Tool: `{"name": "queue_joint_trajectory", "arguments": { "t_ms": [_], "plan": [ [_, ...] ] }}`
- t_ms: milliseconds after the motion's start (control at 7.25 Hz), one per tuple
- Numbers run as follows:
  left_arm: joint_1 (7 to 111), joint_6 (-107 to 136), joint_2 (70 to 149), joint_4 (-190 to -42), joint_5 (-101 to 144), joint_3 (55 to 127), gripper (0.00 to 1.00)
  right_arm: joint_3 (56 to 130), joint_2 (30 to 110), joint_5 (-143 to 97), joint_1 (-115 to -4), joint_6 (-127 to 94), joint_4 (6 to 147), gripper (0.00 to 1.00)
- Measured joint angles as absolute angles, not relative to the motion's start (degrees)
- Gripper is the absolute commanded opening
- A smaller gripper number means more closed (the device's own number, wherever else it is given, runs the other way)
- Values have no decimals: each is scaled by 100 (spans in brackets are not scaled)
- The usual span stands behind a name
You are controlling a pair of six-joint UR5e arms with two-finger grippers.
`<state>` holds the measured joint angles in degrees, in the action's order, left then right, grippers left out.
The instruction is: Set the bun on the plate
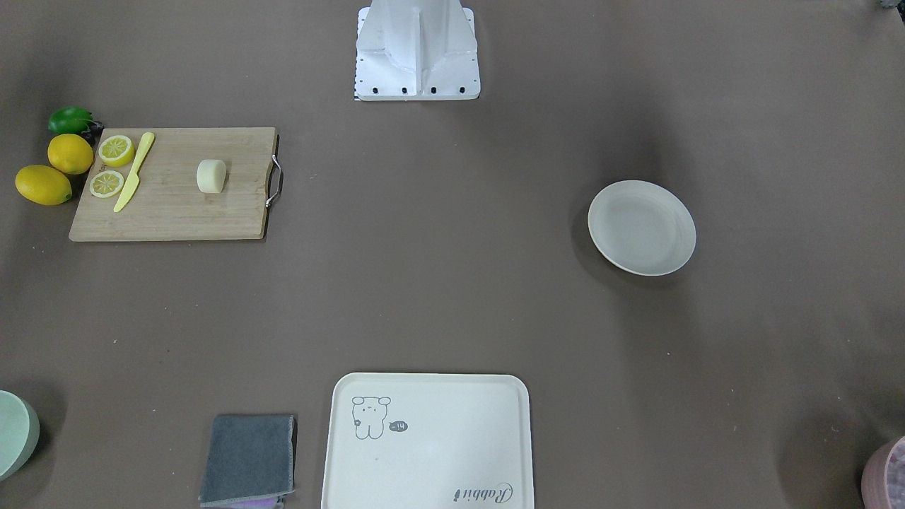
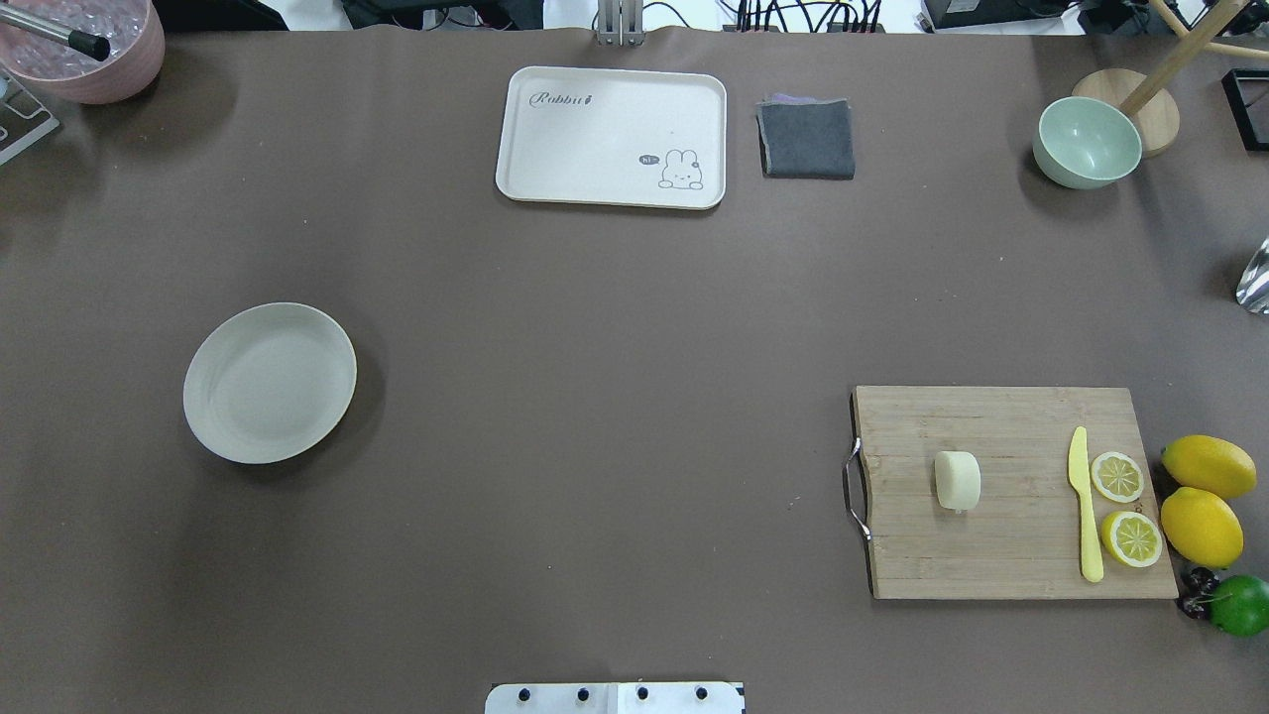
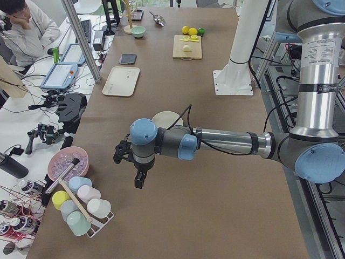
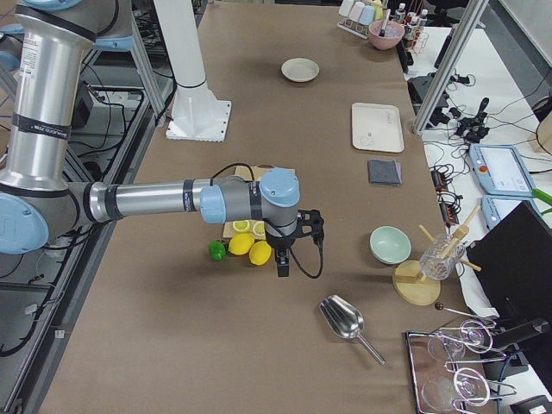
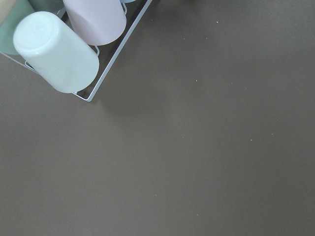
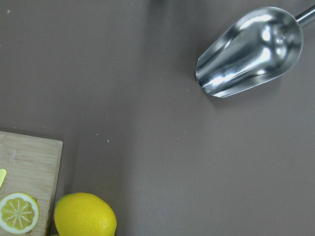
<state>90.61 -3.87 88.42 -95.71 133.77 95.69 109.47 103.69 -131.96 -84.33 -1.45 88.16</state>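
Since both grippers appear only in the side views, it cannot be told whether the left gripper (image 3: 138, 181) or the right gripper (image 4: 282, 264) is spread or closed. The overhead view, which catches no arm, shows the bun (image 2: 958, 481) on the cutting board (image 2: 1001, 426), well apart from the plate (image 2: 270, 383). Both forearms reach out level, with the grippers pointing down above the table.

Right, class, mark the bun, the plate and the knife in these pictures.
bun (image 2: 958, 481), overhead view, on its rounded top.
plate (image 2: 270, 383), overhead view, on its bare middle.
knife (image 2: 1084, 504), overhead view, on its middle.
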Motion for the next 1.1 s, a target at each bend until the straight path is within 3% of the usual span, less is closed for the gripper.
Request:
{"name": "queue_joint_trajectory", "arguments": {
  "t_ms": [1103],
  "plan": [
    [8941,-367,8757,-10331,13375,9642,98,10974,10431,-13457,-8442,-174,8822,100]
  ]
}}
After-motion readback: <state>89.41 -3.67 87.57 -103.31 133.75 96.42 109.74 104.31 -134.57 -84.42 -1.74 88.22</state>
